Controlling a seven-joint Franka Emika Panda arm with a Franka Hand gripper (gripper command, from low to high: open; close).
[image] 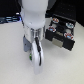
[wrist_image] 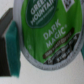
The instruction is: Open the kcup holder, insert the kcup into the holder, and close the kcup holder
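Green-topped kcup between gripper fingers

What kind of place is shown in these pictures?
Probably a lab tabletop for robot testing, not a real kitchen: a plain white table, a robot arm holding the kcup, and the black kcup holder with pods.

The exterior view is looking down from above at the white table — arm in front, kcup holder toward its right. The wrist view is pressing very close to the kcup — the green lid is filling it.
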